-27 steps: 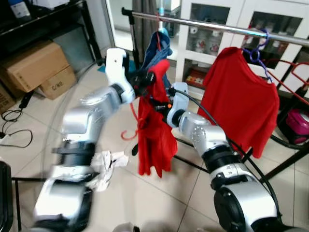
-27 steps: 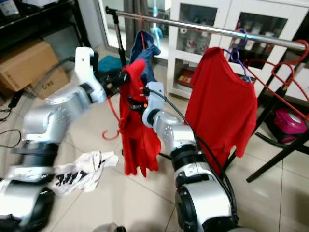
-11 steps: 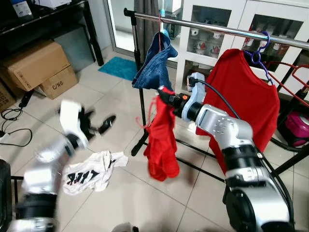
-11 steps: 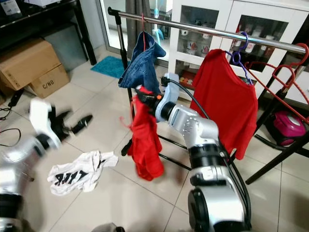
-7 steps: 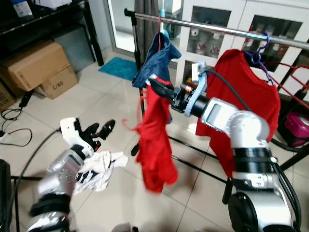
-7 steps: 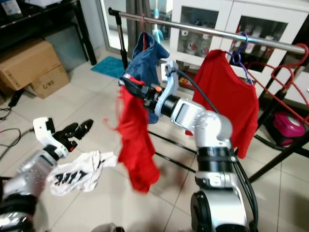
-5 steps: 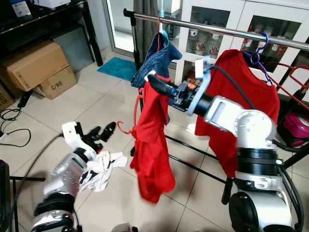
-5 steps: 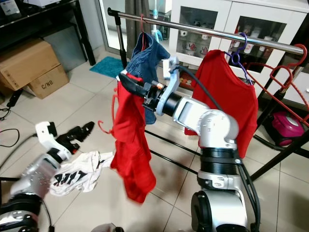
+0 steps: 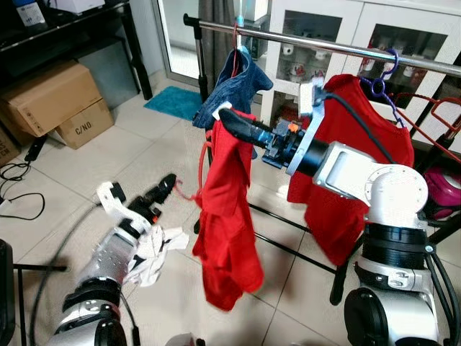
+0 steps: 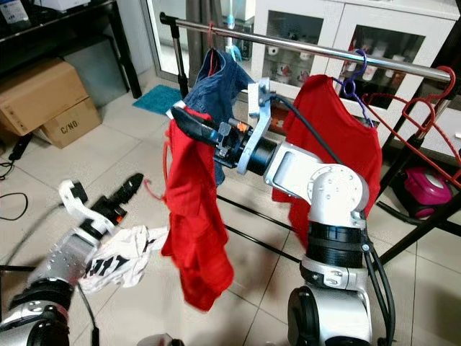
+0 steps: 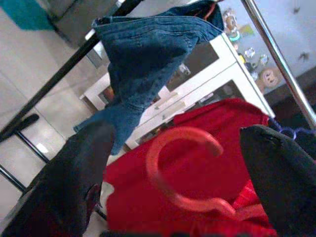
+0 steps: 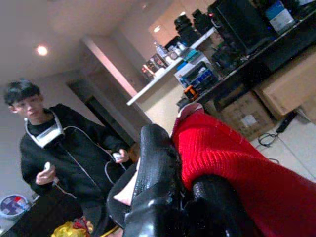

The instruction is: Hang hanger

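My right gripper [image 9: 225, 121] is shut on the top of a red garment [image 9: 227, 216], seen close up as red knit [image 12: 222, 158] between its black fingers [image 12: 153, 163]. The garment hangs at chest height, just below and in front of the metal rail [image 9: 324, 43]. A red hanger hook [image 9: 191, 193] pokes out at its left side. My left gripper [image 9: 162, 186] is level with the red hook, open, apart from the garment. In the left wrist view the red hook [image 11: 180, 168] sits between the spread fingers [image 11: 74, 168].
A denim garment [image 9: 234, 83] and a red shirt [image 9: 360, 144] on a purple hanger hang from the rail. Empty red hangers [image 9: 432, 115] are at the right. A white cloth [image 9: 155, 249] lies on the tiles. Cardboard boxes [image 9: 54, 97] stand left. A person [image 12: 54, 148] stands in the room.
My left gripper has let go of the red garment and moved down to the left. The right gripper has moved up and swung the garment left, under the rail.
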Tool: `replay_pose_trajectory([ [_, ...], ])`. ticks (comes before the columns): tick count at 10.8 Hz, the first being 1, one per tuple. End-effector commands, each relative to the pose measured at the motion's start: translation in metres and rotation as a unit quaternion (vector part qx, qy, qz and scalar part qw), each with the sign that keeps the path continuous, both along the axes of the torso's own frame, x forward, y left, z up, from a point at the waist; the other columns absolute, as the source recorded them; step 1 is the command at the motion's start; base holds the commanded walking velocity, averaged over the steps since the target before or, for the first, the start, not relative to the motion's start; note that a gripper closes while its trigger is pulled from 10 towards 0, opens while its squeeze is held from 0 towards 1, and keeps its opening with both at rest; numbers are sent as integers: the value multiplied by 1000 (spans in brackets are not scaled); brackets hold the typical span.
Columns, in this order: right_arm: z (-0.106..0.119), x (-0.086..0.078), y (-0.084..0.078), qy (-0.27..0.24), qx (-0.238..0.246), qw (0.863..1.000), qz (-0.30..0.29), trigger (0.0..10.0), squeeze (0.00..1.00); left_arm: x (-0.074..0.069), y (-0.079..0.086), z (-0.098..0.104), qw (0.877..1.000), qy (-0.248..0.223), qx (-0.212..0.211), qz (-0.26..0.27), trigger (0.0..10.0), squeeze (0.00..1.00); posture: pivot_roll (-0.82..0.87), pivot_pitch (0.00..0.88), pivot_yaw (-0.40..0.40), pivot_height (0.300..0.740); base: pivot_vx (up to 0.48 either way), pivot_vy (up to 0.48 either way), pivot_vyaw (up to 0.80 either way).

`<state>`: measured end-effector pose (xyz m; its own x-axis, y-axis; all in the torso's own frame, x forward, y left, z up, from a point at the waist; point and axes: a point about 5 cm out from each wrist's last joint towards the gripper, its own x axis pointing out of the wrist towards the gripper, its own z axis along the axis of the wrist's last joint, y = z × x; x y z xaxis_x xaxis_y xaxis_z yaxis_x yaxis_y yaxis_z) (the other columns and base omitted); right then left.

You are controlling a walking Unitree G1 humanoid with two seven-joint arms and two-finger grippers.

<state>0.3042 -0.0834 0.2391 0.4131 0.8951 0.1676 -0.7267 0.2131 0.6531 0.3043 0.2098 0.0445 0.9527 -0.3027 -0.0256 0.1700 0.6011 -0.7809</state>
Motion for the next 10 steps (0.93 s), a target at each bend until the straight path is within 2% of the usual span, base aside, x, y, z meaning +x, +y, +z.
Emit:
replay_pose_trajectory([
  [1, 17, -4, 0, -29, 15, 999, 12, 0, 0, 6, 2, 5, 1000, -5, -17, 18, 10000, 0, -128, 0, 32, 740, 0, 0, 0],
  [2, 20, -4, 0, -31, 18, 999, 13, 0, 0, 7, 2, 4, 999, -2, -31, 24, 10000, 0, -130, 0, 33, 740, 0, 0, 0],
  [4, 27, -7, -2, -40, 32, 998, 21, 0, 0, 7, -2, 0, 999, 12, -33, 11, 10000, 0, -136, 0, 31, 740, 0, 0, 0],
  [7, 33, -12, -2, -46, 50, 997, 35, 0, 0, 13, -6, 2, 999, 27, -17, -23, 10000, 0, -141, 0, 34, 740, 0, 0, 0],
  [8, 34, -14, -2, -49, 55, 996, 39, 0, 0, 14, -8, 4, 999, 23, 3, -46, 10000, 0, -141, 0, 34, 740, 0, 0, 0],
  [9, 36, -17, -2, -51, 62, 996, 44, 0, 0, 15, -13, 6, 995, 20, 24, -94, 10000, 0, -140, 0, 39, 740, 0, 0, 0],
  [10, 35, -18, -1, -51, 63, 996, 45, 0, 0, 16, -14, 7, 994, 15, 37, -100, 10000, 0, -140, 0, 42, 740, 0, 0, 0],
])
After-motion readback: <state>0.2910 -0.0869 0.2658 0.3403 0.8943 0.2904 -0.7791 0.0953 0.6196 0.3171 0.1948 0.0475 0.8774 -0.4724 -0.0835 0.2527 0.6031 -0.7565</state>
